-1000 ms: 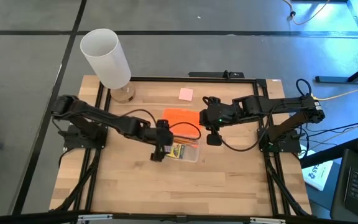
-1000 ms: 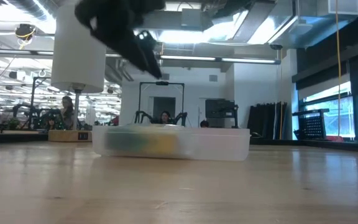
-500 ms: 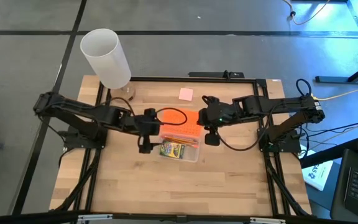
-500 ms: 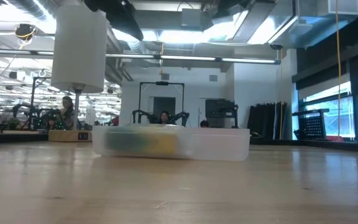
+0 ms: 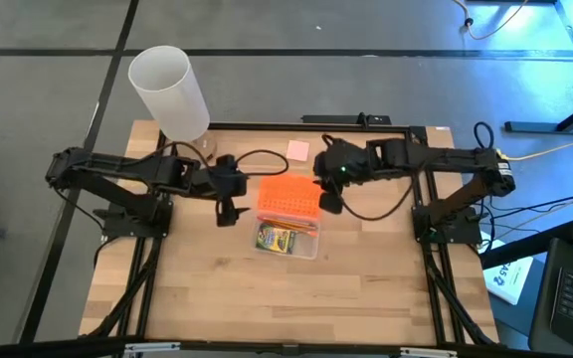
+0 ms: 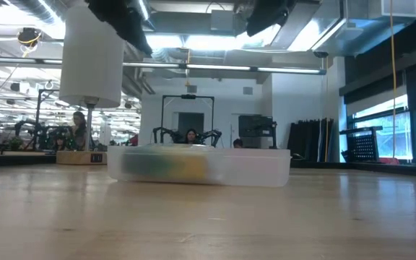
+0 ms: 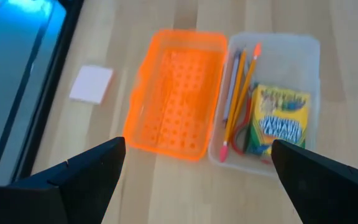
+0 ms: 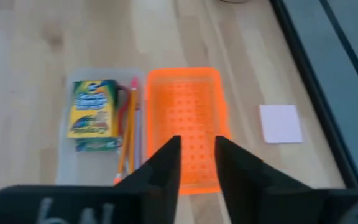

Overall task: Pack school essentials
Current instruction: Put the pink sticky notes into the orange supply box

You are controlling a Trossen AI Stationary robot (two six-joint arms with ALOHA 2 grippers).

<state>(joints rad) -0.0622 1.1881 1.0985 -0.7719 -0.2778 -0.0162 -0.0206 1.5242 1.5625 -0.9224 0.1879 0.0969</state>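
Observation:
A clear plastic box [image 5: 288, 239] stands on the table's middle. In it lie the green-and-yellow crayon box [image 7: 283, 119], orange and wood-coloured pencils [image 7: 242, 81] and the red-handled scissors [image 7: 246, 134]. Its orange lid [image 5: 288, 196] lies flat on the table along the box's far side. The pink square pad of sticky notes [image 5: 297, 150] lies flat near the far edge. My left gripper [image 5: 227, 209] hangs open and empty above the table, left of the lid. My right gripper [image 5: 331, 202] hangs empty above the lid's right end, its fingers a narrow gap apart [image 8: 197, 158].
A tall white cylinder [image 5: 169, 92] stands at the table's far left corner. A black frame [image 5: 366, 122] runs along the table's edges. Bare wood shows between the box and the near edge.
My left gripper has drawn back from over the box's left end toward the table's left and far edges, and has risen to the top of the low view. My right gripper has gone a little toward the far edge and left. Box and lid have stayed in place.

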